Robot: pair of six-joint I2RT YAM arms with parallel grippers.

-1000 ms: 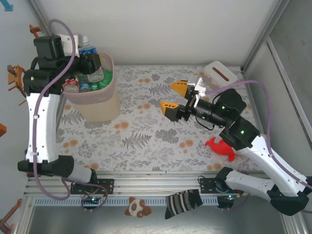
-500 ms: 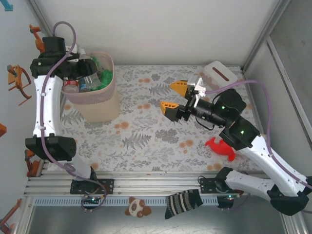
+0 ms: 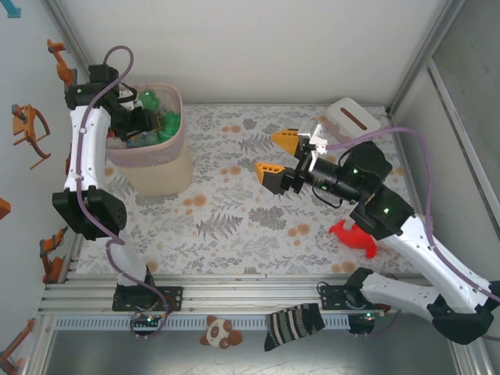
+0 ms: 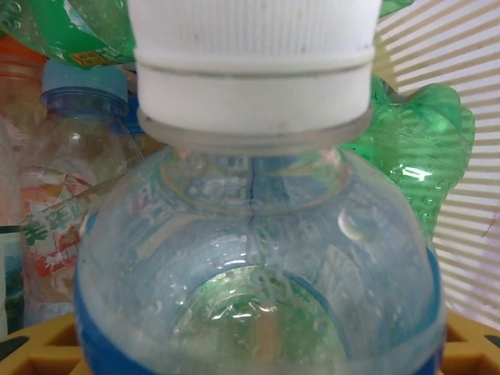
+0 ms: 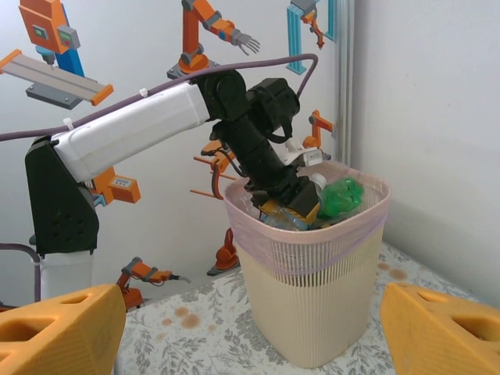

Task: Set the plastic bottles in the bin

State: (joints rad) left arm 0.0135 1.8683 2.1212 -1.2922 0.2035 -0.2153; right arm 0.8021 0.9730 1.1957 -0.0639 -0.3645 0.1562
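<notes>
Currently, left gripper [image 3: 143,123]: reaching into the mouth of the bin [image 3: 168,168], jaws seemingly clamping a clear bottle [image 4: 258,258] with a white cap and blue band. green bottles [image 4: 410,137]: lying inside the bin, just beside the clear bottle. right gripper [image 3: 268,154]: hovering well right of the bin, jaws standing wide apart, empty.

Readable text: none can be made out.
Label on the blue-capped bottle [image 4: 58,219]: red and green characters, warped by the plastic, unreadable.
Yellow tag on the green bottle [image 4: 55,27]: tiny print, too small to read.
Band on the white-capped bottle [image 4: 250,258]: blue, nothing legible.
</notes>
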